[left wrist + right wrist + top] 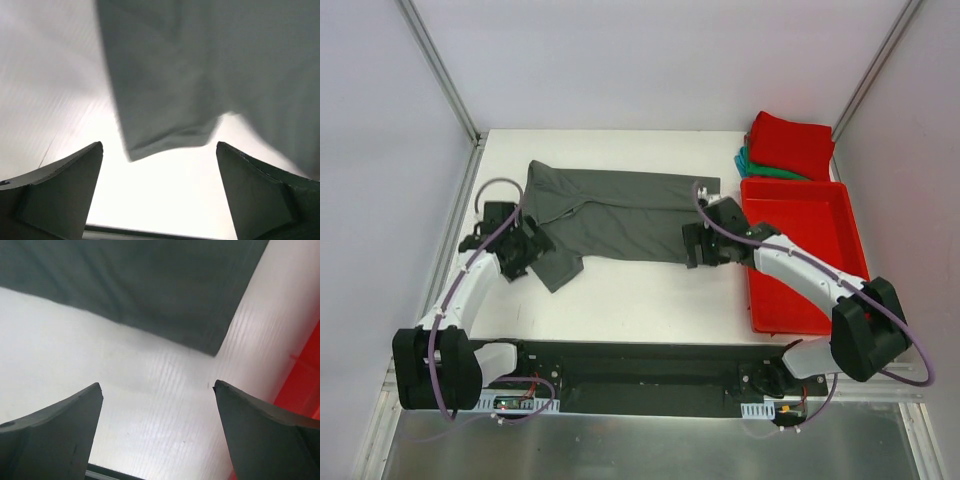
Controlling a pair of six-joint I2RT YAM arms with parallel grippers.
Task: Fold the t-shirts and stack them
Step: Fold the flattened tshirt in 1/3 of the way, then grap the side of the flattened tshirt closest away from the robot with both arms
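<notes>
Top external view: dark charcoal-grey cloth t-shirt (610, 212) lying rumpled on white table (650, 300), between 2 arms. Wide-open left fingers (55, 195) near its sleeve (170, 135), wide-open right fingers (265, 435) near its hem corner (210, 342), both empty. Risk: pinching only 1 layer, dragging cloth crooked.

The white table (640, 300) has a faintly ribbed top and runs back to pale walls on three sides. A dark charcoal-grey t-shirt (610, 210) lies flat across its middle, spread from left to right, with one sleeve pointing toward the near left. A red tray (800, 250) sits along the right edge, just beside the shirt's right end. In the far right corner, just beyond the tray, lies a folded teal-green t-shirt (760, 167), mostly covered by a folded red t-shirt (790, 143).
</notes>
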